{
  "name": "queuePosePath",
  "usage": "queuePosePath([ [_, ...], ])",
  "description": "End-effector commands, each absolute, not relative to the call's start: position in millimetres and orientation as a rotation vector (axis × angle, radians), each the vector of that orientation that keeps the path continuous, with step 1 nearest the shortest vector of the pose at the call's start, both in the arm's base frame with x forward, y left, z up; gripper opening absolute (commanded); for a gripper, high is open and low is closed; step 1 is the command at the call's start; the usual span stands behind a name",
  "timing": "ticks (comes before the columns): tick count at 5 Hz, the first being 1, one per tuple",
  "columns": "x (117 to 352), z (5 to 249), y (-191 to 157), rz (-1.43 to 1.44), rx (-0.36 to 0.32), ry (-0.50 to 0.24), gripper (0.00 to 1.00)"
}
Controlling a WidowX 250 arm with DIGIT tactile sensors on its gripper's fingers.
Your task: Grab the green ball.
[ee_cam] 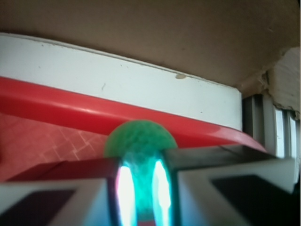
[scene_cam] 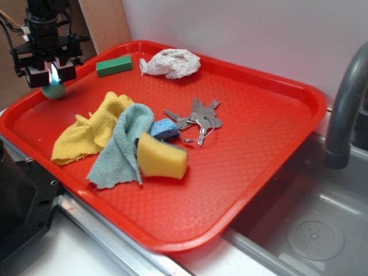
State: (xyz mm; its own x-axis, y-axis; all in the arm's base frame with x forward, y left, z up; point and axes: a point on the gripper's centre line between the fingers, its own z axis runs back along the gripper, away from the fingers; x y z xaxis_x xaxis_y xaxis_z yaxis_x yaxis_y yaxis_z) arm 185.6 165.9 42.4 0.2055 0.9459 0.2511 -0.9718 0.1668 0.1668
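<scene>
Jaws closing on green ball (ee_cam: 140, 141) on red tray (scene_cam: 270, 172), sink (scene_cam: 310, 230) beside it

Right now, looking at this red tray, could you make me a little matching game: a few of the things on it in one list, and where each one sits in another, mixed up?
Things:
1. green ball
2. green block
3. white crumpled rag
4. keys

Places:
A. near the middle of the tray
B. between the gripper's fingers, at the tray's left corner
C. by the back rim, right of the green block
D. by the back rim, left of the white rag

Pairs: 1-B, 2-D, 3-C, 4-A
</scene>
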Motion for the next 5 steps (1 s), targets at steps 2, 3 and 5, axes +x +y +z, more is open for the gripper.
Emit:
queuePosePath([
  [2,186,173,72,0.839,0.012,-0.172,0.00],
  [3,232,199,48,0.595,-0.060,-0.112,0.00],
  [5,268,218,66,0.532,-0.111,-0.094,0.00],
])
